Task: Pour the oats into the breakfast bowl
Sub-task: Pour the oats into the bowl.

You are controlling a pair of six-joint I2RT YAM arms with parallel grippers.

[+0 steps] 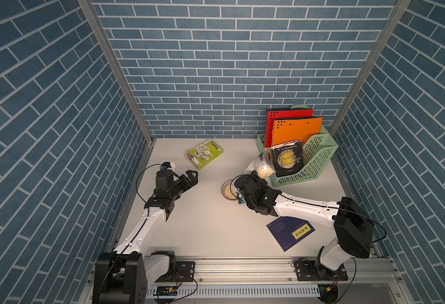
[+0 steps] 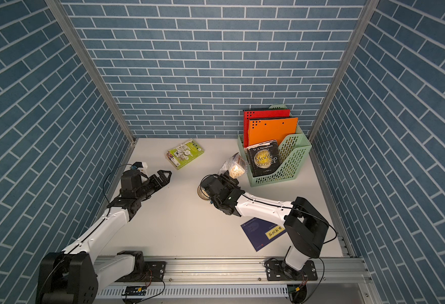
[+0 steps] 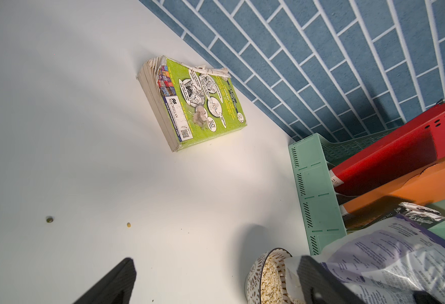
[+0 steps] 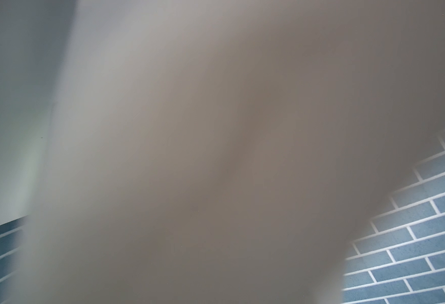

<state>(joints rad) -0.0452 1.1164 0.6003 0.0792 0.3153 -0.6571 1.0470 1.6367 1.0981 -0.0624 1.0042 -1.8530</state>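
Note:
The oats pouch hangs tilted off the table, and my right gripper is shut on it. Its open mouth dips over the rim of the breakfast bowl, which my right wrist partly covers in both top views. In the left wrist view the bowl holds beige oats, and the pouch leans in over it. My left gripper stands open and holds nothing, left of the bowl. A beige blur fills the right wrist view and hides the jaws.
A green-covered book lies at the back. Right of the pouch is a mint file rack with red and orange folders and a black book. A blue booklet lies under my right arm. Two stray bits dot the table.

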